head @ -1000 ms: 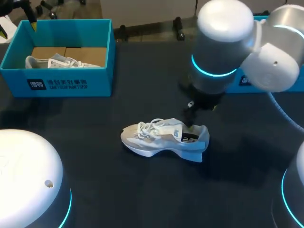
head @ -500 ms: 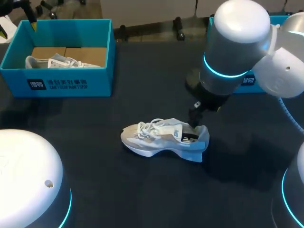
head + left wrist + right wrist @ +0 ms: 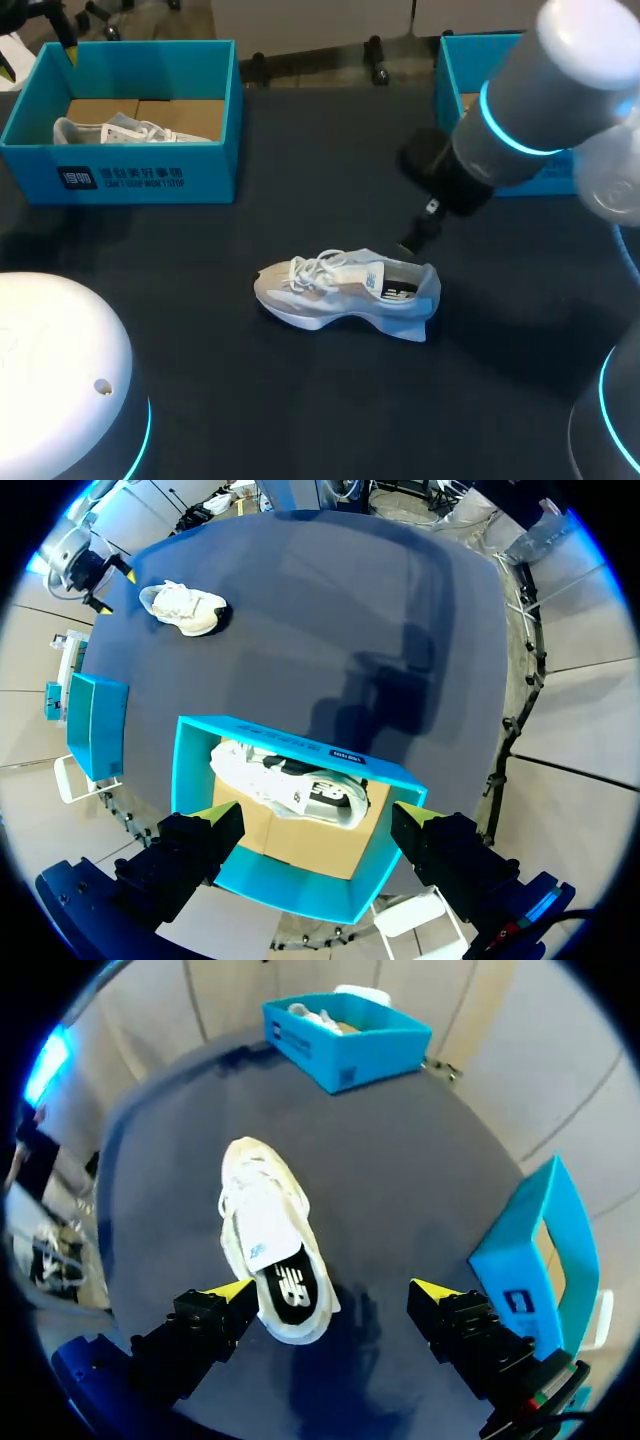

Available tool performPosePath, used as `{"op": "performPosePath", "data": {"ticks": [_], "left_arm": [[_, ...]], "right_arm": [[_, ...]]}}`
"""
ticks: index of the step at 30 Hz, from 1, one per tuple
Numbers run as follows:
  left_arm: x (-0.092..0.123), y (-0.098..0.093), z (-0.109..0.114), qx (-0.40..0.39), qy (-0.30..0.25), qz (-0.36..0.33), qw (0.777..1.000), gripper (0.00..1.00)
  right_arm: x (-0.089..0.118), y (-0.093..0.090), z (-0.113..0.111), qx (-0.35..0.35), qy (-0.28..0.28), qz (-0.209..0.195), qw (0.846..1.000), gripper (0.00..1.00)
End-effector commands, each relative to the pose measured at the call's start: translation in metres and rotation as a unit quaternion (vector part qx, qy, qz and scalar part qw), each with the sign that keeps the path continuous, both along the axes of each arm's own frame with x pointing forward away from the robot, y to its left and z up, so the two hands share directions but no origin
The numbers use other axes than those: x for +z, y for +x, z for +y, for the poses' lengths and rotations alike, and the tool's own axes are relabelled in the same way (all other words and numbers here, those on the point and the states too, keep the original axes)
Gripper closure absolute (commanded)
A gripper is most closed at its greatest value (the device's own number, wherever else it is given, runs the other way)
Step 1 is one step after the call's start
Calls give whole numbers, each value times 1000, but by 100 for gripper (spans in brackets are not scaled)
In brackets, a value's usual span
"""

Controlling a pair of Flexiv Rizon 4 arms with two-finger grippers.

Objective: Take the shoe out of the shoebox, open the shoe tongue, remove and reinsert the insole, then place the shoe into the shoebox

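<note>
A pale grey-white shoe (image 3: 345, 295) stands on its sole in the middle of the dark table, laces toward my left, its dark insole (image 3: 290, 1285) showing in the heel opening. My right gripper (image 3: 415, 240) hangs open just above and behind the heel; in the right wrist view the gripper (image 3: 335, 1295) has the heel beneath it, close to one finger and touching neither. My left gripper (image 3: 318, 825) hovers open over the blue shoebox (image 3: 130, 110) at the far left, where a second white shoe (image 3: 290, 780) rests on cardboard.
Another blue shoebox (image 3: 470, 60) stands at the far right, behind my right arm. The rounded white base of my left arm (image 3: 60, 380) fills the near left corner. Bare dark table (image 3: 200, 400) surrounds the shoe.
My right arm has drawn back to the right and upward, away from the shoe's heel. The shoe and the left arm have not moved.
</note>
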State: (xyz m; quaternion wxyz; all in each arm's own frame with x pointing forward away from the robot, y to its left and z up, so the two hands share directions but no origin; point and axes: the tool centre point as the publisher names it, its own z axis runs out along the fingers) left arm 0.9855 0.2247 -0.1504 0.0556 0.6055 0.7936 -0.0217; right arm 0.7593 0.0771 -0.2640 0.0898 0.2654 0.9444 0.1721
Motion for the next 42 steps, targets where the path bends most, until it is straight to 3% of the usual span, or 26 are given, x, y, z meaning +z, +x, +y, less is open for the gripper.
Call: {"op": "performPosePath", "data": {"ticks": [1, 6, 27, 33, 34, 42], "left_arm": [[0, -1, 0, 0, 1, -1, 1000, 0], [0, -1, 0, 0, 1, -1, 1000, 0], [0, -1, 0, 0, 1, -1, 1000, 0], [0, -1, 0, 0, 1, -1, 1000, 0], [0, -1, 0, 0, 1, -1, 1000, 0], [0, -1, 0, 0, 1, -1, 1000, 0]], "right_arm": [[-2, 4, -9, 108, 74, -26, 991, 0], [1, 4, -11, 165, 67, -33, 983, 0], [1, 4, -11, 165, 67, -33, 983, 0], [-3, 1, -38, 238, 119, -40, 963, 0], [-3, 0, -41, 252, 156, -36, 954, 0], [-8, -3, -59, 282, 206, -54, 935, 0]]}}
